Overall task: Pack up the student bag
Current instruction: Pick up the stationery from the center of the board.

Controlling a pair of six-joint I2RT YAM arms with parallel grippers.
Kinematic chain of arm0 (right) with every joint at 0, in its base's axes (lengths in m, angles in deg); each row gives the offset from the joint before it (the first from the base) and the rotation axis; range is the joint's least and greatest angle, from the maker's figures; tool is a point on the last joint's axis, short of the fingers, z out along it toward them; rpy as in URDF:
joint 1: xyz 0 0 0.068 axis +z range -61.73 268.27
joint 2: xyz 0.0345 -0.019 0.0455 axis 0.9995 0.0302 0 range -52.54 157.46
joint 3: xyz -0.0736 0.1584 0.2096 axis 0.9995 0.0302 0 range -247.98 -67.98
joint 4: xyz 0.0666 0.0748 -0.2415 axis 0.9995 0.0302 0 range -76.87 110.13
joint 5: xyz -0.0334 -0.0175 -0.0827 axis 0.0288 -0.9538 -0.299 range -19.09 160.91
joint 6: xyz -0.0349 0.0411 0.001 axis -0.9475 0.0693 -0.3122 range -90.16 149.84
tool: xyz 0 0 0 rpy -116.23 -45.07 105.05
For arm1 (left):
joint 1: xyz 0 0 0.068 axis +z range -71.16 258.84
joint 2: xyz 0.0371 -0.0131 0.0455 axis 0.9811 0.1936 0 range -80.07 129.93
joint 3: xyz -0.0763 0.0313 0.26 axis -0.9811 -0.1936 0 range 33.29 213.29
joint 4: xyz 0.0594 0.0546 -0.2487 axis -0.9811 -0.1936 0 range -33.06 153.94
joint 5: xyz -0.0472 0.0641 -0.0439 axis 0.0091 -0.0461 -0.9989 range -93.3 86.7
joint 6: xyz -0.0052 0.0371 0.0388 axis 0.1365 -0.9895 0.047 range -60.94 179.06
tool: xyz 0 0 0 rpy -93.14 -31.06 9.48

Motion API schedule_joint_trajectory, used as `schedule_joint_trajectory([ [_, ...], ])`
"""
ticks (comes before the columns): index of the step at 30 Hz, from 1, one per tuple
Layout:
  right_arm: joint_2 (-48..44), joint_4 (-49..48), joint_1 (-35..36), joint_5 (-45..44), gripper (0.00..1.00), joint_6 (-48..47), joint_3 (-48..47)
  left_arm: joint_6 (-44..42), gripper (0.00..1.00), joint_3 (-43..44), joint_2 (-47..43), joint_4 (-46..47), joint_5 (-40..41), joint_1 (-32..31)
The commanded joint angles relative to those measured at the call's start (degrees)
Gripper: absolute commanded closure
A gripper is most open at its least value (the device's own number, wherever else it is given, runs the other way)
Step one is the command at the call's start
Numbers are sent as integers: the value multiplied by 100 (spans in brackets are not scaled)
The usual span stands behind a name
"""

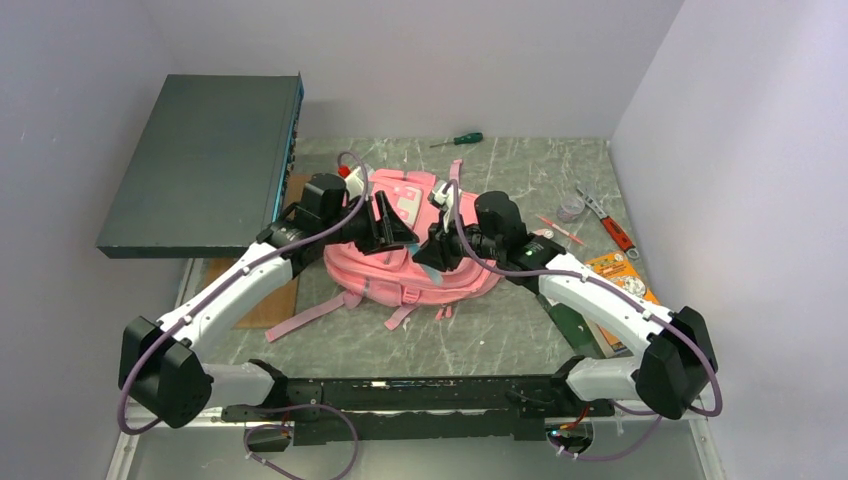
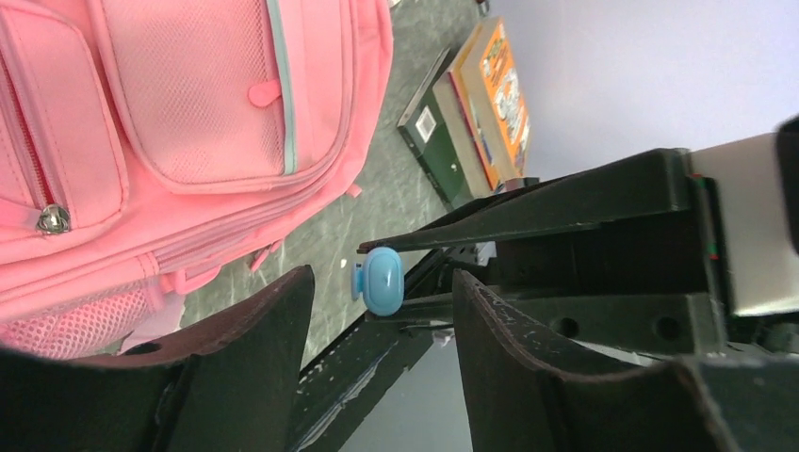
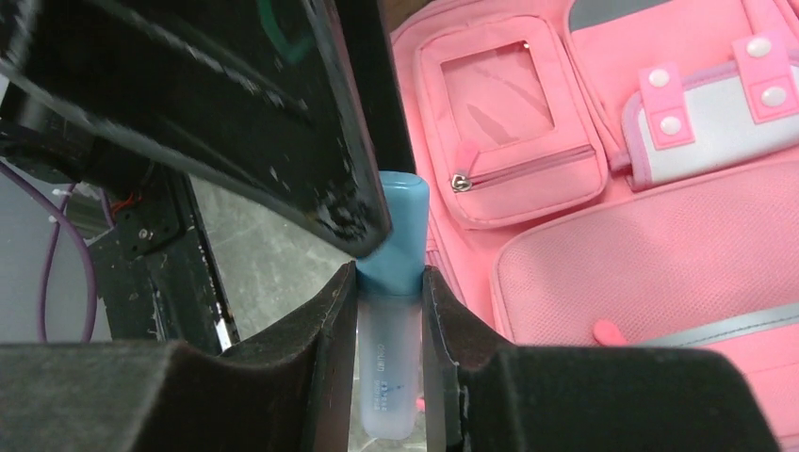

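Observation:
The student bag (image 1: pixel 420 262), a soft pink backpack, lies flat mid-table with its front pockets up; it also fills the left wrist view (image 2: pixel 188 113) and the right wrist view (image 3: pixel 660 254). My right gripper (image 3: pixel 389 282) is shut on a translucent tube with a blue cap (image 3: pixel 396 240), held above the bag. My left gripper (image 2: pixel 377 292) faces that cap (image 2: pixel 382 280) end-on. Its fingers (image 2: pixel 273 320) stand apart on either side of the cap with gaps showing. In the right wrist view one left finger (image 3: pixel 311 141) partly hides the cap. Over the bag, both grippers meet (image 1: pixel 415 240).
A big dark flat case (image 1: pixel 200 165) leans at the back left. A wooden board (image 1: pixel 265 300) lies under the left arm. An orange book (image 1: pixel 620 280) and a green book (image 1: pixel 575 325) lie right, with a red-handled tool (image 1: pixel 615 228) and a small clear pot (image 1: pixel 570 208); a green screwdriver (image 1: pixel 460 139) lies at the back middle.

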Motion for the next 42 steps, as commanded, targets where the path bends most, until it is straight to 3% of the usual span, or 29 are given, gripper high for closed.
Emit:
schedule_joint_trajectory([
  [1, -192, -365, 175, -95, 100, -159, -148, -540, 41, 362, 98, -402, 384, -229],
  [4, -197, -332, 292, -152, 100, -177, -211, -575, 53, 333, 184, -370, 413, -229],
  [9, -178, -137, 434, -416, 100, -71, -293, -566, 89, 191, 100, -59, 216, -232],
  [10, -181, -52, 435, -470, 86, -5, -295, -609, 98, 189, 77, -12, 195, -223],
  [11, -229, 52, 435, -575, 61, 133, -268, -666, 100, 209, 47, -11, 188, -207],
  [13, -420, 196, 410, -778, 22, 564, -84, -804, 100, 269, -16, -4, 112, -146],
  [15, -670, 394, 234, -511, 4, 1076, 85, -917, 100, 328, -52, 93, -135, -30],
  [16, -739, 464, 86, -319, 2, 1446, 94, -927, 100, 341, -77, 183, -280, 49],
  [18, -818, 722, -258, 140, 1, 2410, -56, -852, 100, 286, -143, 595, -662, 232],
  [23, -1178, -401, -1484, 1946, 1, 4207, 531, -306, 100, -56, -371, 1878, -1504, 633],
  [27, -1026, -3548, -1878, 3188, 30, 6269, 1552, 405, 100, -291, -531, 2885, -1819, 699],
  [29, -866, -4533, -1885, 3270, 36, 6820, 1675, 685, 100, -383, -596, 3251, -1874, 708],
  [34, -646, -5718, -1877, 3008, 37, 7393, 1694, 1109, 100, -532, -662, 3813, -1895, 708],
  [37, -558, -6257, -1859, 2884, 45, 7763, 1759, 1266, 100, -581, -664, 4016, -1857, 708],
  [42, -338, -7077, -1801, 2898, 49, 8299, 1867, 1531, 100, -561, -590, 4328, -1869, 708],
])
